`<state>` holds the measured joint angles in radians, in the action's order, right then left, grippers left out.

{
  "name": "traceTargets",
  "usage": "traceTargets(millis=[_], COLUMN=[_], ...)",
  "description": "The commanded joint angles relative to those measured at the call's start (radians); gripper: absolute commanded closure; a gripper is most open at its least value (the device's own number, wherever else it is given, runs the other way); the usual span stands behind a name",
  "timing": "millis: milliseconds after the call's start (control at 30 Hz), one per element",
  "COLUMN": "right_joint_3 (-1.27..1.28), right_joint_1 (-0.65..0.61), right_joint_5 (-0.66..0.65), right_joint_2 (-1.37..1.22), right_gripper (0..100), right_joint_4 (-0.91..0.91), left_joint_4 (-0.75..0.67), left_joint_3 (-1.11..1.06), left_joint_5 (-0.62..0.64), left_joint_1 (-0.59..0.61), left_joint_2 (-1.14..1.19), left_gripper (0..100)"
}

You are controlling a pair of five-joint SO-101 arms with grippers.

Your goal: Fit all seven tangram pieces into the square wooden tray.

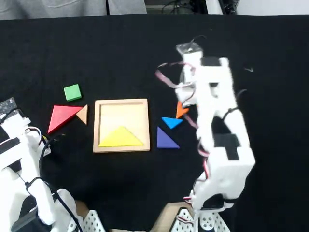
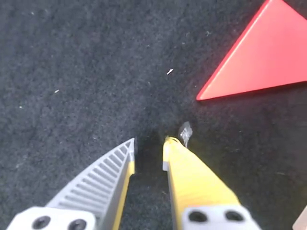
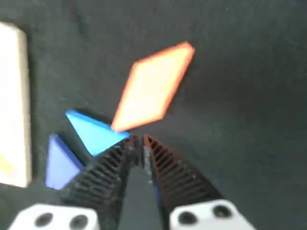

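Note:
The square wooden tray [image 1: 120, 107] lies mid-table with a yellow triangle [image 1: 120, 137] inside, along its near wall. To its left are a red triangle [image 1: 62, 116], a small tan triangle [image 1: 83, 114] and a green square [image 1: 72, 92]. To its right lie an orange parallelogram [image 1: 181, 110], a light blue triangle [image 1: 171, 122] and a dark blue triangle [image 1: 166, 138]. My right gripper [image 3: 138, 140] is shut and empty, its tips just short of the orange parallelogram [image 3: 153, 86]. My left gripper [image 2: 149, 143] is slightly open over bare cloth, near a corner of the red triangle [image 2: 261, 57].
Black cloth covers the whole table. The white right arm [image 1: 217, 111] stands over the area right of the tray. The left arm [image 1: 19, 145] sits at the near left corner. The far edge of the table holds no objects.

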<state>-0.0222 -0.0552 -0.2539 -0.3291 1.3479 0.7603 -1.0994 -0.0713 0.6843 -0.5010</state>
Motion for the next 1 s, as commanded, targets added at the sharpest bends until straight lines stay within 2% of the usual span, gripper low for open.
traceTargets(millis=[0,67,133,500,967], right_joint_3=[0.160,0.168,0.151,-0.081,-0.153], right_joint_1=[-0.109,-0.112,-0.114,-0.127,-0.020], right_joint_5=[0.129,0.150,0.155,0.152,0.147], right_joint_2=[0.101,0.099,0.081,-0.191,-0.248], right_gripper=[84.5,77.7,75.6,76.2,76.2], right_joint_4=[-0.178,-0.192,-0.198,-0.163,-0.089], left_joint_4=[-0.018,-0.018,-0.018,-0.018,-0.018], left_joint_3=[-0.001,-0.001,-0.001,-0.002,-0.002], left_joint_5=[0.009,0.009,0.009,0.009,0.009], left_joint_1=[-0.013,-0.013,-0.013,-0.027,-0.025], left_joint_2=[-0.003,-0.003,-0.003,-0.003,-0.003], left_gripper=[89,89,89,89,89])
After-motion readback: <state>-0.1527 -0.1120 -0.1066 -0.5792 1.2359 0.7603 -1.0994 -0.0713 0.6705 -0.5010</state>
